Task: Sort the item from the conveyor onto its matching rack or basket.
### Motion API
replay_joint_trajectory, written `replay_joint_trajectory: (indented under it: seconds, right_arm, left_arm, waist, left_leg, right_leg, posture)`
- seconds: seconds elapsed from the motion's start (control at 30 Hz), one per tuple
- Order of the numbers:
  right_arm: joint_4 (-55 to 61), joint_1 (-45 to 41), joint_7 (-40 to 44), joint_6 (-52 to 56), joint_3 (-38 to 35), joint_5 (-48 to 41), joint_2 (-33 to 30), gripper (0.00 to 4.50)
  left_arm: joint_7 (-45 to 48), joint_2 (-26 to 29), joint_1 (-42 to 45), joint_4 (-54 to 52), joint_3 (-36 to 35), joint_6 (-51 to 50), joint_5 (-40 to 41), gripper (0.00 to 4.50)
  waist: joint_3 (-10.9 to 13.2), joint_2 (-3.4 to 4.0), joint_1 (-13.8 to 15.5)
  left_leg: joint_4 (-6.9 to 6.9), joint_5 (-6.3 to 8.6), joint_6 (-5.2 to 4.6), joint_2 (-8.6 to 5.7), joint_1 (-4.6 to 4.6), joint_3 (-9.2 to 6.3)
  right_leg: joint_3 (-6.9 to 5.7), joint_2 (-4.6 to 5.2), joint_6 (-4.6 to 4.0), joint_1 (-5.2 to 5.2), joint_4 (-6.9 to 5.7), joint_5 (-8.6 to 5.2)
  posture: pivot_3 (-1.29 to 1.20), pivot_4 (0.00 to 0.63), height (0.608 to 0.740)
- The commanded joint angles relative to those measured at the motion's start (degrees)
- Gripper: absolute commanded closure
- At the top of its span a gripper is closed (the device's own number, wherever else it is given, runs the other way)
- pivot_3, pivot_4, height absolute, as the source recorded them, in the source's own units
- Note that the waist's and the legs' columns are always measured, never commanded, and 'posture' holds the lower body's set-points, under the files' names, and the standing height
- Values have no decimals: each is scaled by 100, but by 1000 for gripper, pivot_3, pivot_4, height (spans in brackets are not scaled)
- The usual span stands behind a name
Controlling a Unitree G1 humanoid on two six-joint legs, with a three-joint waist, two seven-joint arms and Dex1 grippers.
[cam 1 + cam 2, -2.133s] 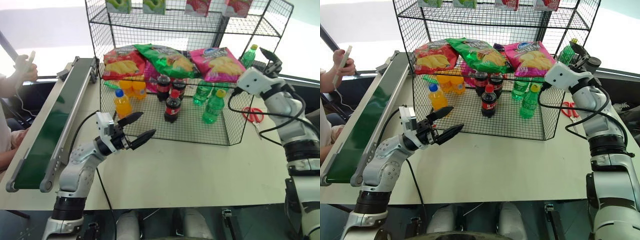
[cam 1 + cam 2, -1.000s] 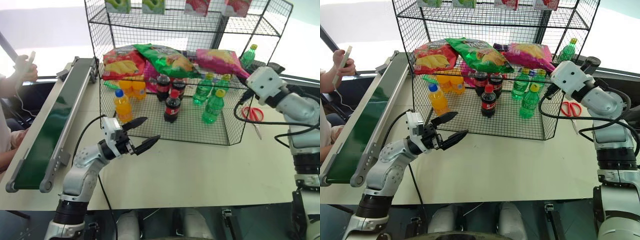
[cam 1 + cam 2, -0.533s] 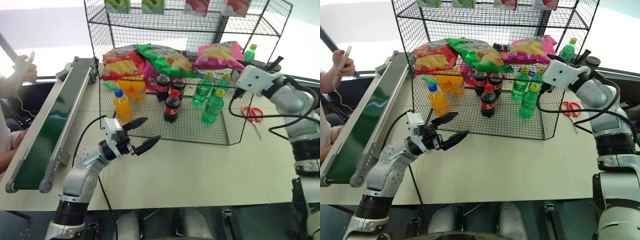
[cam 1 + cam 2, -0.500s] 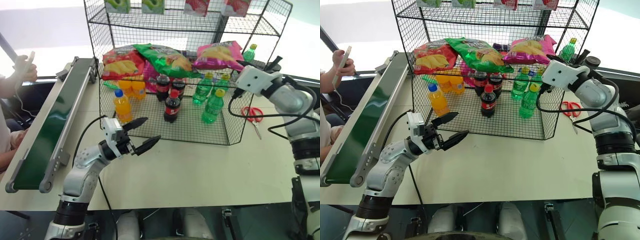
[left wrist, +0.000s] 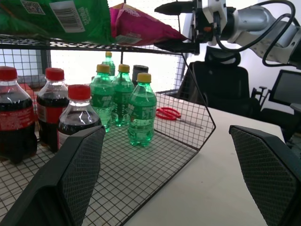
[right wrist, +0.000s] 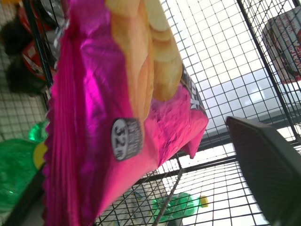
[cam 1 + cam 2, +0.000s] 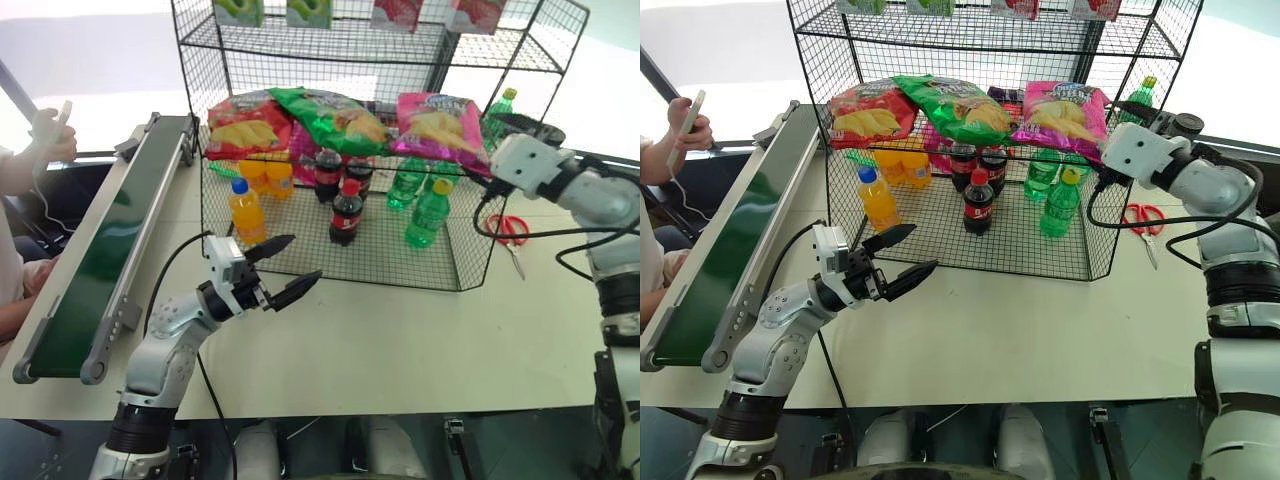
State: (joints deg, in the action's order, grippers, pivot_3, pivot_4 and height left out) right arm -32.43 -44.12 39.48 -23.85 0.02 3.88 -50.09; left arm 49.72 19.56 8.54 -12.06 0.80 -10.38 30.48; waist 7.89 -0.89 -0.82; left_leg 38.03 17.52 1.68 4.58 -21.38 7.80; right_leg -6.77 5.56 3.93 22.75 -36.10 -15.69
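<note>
Pale tabletop (image 7: pixel 400 330), black office chair (image 5: pixel 221 87) beyond, bright daylight behind.

Chip bag (image 7: pixel 437 124) is being supported on rack (image 7: pixel 478 262) middle tier, right of two other bags; conveyor (image 7: pixel 95 263) lying left.

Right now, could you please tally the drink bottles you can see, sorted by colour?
Orange soda bottles: 3
Cola bottles: 3
Green soda bottles: 4
Total: 10
</note>
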Motion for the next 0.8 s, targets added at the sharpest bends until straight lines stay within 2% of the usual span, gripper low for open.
replay_joint_trajectory:
  seconds: [0.03, 0.2, 0.3, 0.37, 0.47, 0.6, 0.67, 0.8]
  right_arm:
    - [472, 15, 736, 543, -480, -946, -133, 58]
    - [1244, 615, 1707, 1103, -605, -1712, -172, 58]
    - [1836, 1104, 1947, 1443, -711, -2015, -157, 58]
    - [2181, 1357, 1897, 1664, -850, -2130, -162, 58]
    - [2868, 1544, 1618, 2472, -1394, -2883, -94, 58]
    - [4197, 2084, 1085, 4116, -2129, -4411, 53, 58]
    - [5028, 2823, 1027, 4746, -2251, -5055, 122, 58]
    - [5969, 4151, 1191, 5164, -2424, -5357, 143, 58]
  left_arm:
    - [14, -32, -5, -150, 16, 68, 32, 0]
    - [24, -26, 16, -128, 23, 89, 7, 0]
    - [14, -20, 32, -121, 10, 107, -8, 0]
    - [11, 9, 5, -130, -19, 123, -18, 0]
    - [-50, 136, -11, -119, -199, 70, 16, 0]
    - [-114, 602, -25, -44, -684, -181, 144, 0]
    - [-121, 911, -33, -84, -989, -506, 365, 0]
    - [-213, 1515, -92, -102, -1449, -1227, 628, 0]
  waist:
    - [0, 0, 1]
    - [-1, -1, 5]
    - [0, -1, 12]
    - [0, 0, 16]
    - [0, 0, 19]
    - [-2, -3, 18]
    - [-10, -16, 23]
    - [-6, -10, 49]
  left_leg:
    - [0, 0, 0, 0, 0, 0]
    - [0, 2, -3, 2, 1, -3]
    - [0, 6, -11, 2, 1, -3]
    - [0, 8, -14, 2, 1, -4]
    - [0, 8, -14, 2, 0, -4]
    - [-2, 13, -23, 7, 0, -10]
    - [-5, 22, -39, 16, 0, -16]
    - [-5, 31, -54, 14, -4, -18]
  right_leg:
    - [0, 0, 0, 0, 0, 0]
    - [-2, 0, 0, -2, 1, 0]
    - [-3, 1, 0, -3, 1, 1]
    - [-3, 2, 0, -3, 1, 1]
    - [-3, 3, 0, -2, 0, 1]
    - [-6, -1, -2, -1, 0, 1]
    - [-11, -3, -3, -2, 2, 0]
    - [-12, 10, -3, -6, 7, 0]
  posture:
    - [0, 150, 726]
    - [0, 150, 726]
    - [0, 150, 726]
    - [0, 150, 726]
    - [0, 150, 726]
    - [0, 150, 726]
    - [0, 150, 726]
    - [0, 150, 726]
